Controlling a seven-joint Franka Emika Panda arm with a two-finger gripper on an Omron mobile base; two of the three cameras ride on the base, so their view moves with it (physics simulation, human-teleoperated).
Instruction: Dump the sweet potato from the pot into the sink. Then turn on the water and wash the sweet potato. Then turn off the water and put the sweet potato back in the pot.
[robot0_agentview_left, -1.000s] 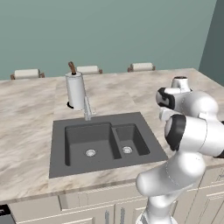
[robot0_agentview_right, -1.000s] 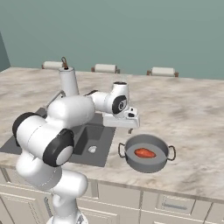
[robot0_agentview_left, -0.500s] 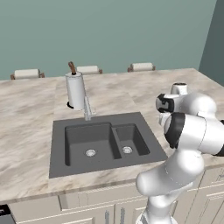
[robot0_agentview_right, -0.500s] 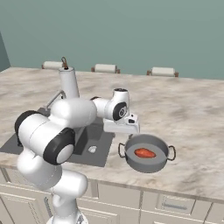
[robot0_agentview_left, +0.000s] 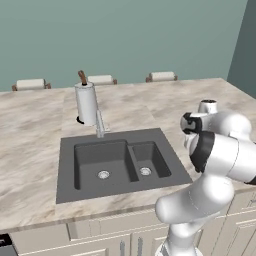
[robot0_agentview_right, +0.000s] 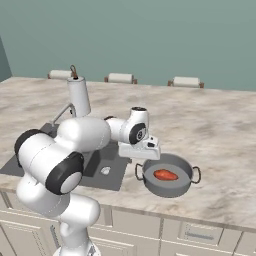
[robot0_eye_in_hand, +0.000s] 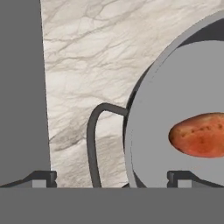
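Right base view: a marbled counter (robot0_agentview_right: 220, 125) under a teal wall holds the sink (robot0_agentview_right: 107, 162) and, right of it, the pot (robot0_agentview_right: 169, 176) with the sweet potato (robot0_agentview_right: 165, 175) inside. The gripper (robot0_eye_in_hand: 111, 177) (fingers spread wide, gripping nothing) hangs over the pot's left loop handle (robot0_eye_in_hand: 94, 140).

Matt grey metal pot (robot0_agentview_right: 169, 185), speckled orange sweet potato (robot0_eye_in_hand: 199, 134), veined marble counter (robot0_eye_in_hand: 83, 65), dark matt sink (robot0_agentview_left: 116, 161)
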